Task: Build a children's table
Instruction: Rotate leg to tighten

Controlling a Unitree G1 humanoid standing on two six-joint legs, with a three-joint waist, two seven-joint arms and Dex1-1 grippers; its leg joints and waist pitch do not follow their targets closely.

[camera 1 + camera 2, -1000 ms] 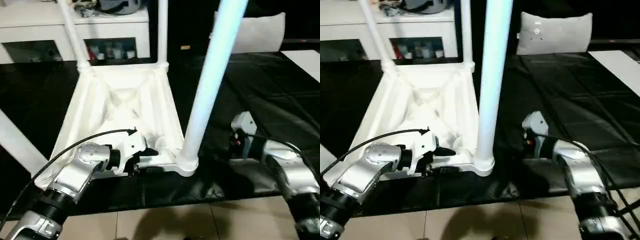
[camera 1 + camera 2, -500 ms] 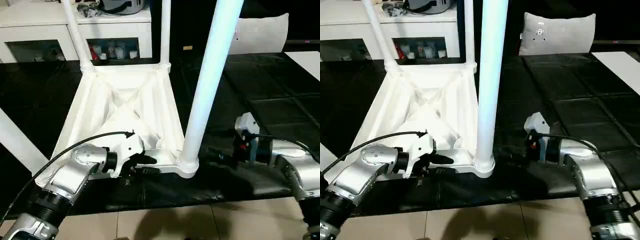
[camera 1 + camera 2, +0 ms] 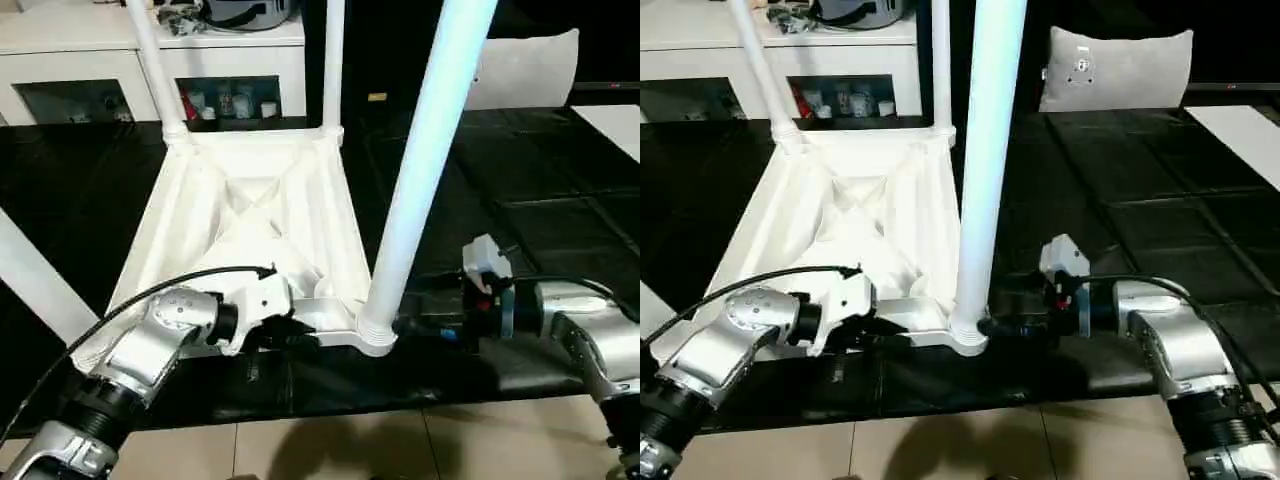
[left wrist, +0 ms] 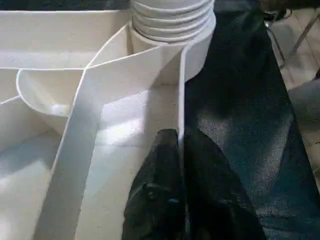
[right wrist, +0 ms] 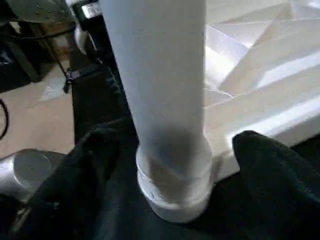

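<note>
The children's table (image 3: 250, 210) lies upside down on the black cloth, white ribbed underside up. Two legs stand in its far corner sockets (image 3: 150, 60) (image 3: 333, 60). A third leg (image 3: 420, 170) rises from the near right socket, and a fourth leg (image 3: 35, 285) slants off at the near left. My left gripper (image 4: 180, 137) is shut on the table's thin near rim wall, one black finger on each side, just left of the near right socket. My right gripper (image 3: 1005, 325) is open, its fingers (image 5: 270, 170) standing on either side of the near right leg's base.
A white cabinet (image 3: 100, 40) with glass doors stands behind the table. A grey pillow (image 3: 525, 70) sits at the back right. The black cloth (image 3: 540, 200) ends at the near edge, with tiled floor (image 3: 330, 450) below. A cable runs over my left forearm.
My left gripper has closed onto the table's near rim. My right gripper has moved left above the cloth until its open fingers flank the near right leg's base.
</note>
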